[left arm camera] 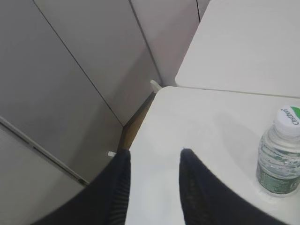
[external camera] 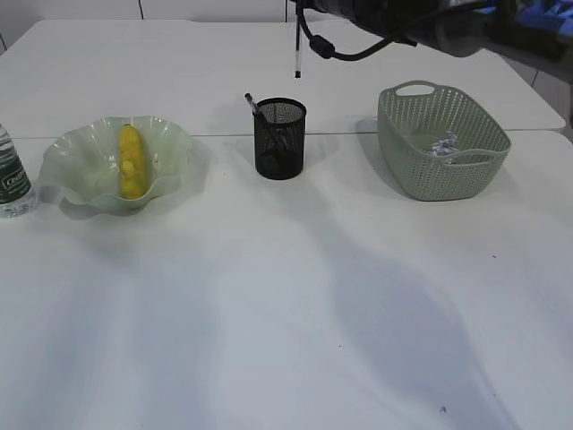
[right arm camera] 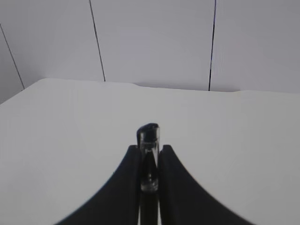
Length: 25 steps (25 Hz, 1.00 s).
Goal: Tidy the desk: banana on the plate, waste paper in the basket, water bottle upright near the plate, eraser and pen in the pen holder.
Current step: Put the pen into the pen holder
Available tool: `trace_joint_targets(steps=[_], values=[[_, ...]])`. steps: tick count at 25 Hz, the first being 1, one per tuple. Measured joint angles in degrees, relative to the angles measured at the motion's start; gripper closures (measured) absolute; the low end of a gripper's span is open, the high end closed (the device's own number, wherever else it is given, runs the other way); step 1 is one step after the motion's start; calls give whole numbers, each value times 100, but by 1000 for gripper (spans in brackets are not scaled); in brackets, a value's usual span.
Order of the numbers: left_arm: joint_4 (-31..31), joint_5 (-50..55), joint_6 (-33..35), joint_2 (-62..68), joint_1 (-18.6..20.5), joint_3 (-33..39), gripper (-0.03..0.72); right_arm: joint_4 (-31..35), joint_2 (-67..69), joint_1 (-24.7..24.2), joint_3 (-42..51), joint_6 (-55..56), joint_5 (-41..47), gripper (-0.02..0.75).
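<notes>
One slim pen [right arm camera: 149,157] (clear barrel, dark cap), pinched upright by right tool [right arm camera: 149,161]

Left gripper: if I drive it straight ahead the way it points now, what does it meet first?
Probably the table top. The left gripper, open, points down at bare table toward the far edge. The water bottle stands off to the right, outside that line, though depth is hard to judge.

The water bottle [left arm camera: 280,157] cap bears green lettering, too blurred to read.
</notes>
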Motion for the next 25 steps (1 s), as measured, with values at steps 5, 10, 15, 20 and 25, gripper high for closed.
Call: trace_joint_targets(steps=[5, 10, 15, 20, 25], values=[[23, -11, 0, 0, 0, 0, 447, -56, 153, 0, 0, 0, -236, 678], [32, -20, 0, 0, 0, 0, 447, -84, 333, 0, 0, 0, -377, 678], [32, -23, 0, 0, 0, 0, 447, -109, 451, -10, 0, 0, -423, 678], [32, -23, 0, 0, 0, 0, 447, -157, 618, -50, 0, 8, -558, 678], [45, -33, 0, 0, 0, 0, 447, -202, 767, -58, 0, 28, -687, 678]])
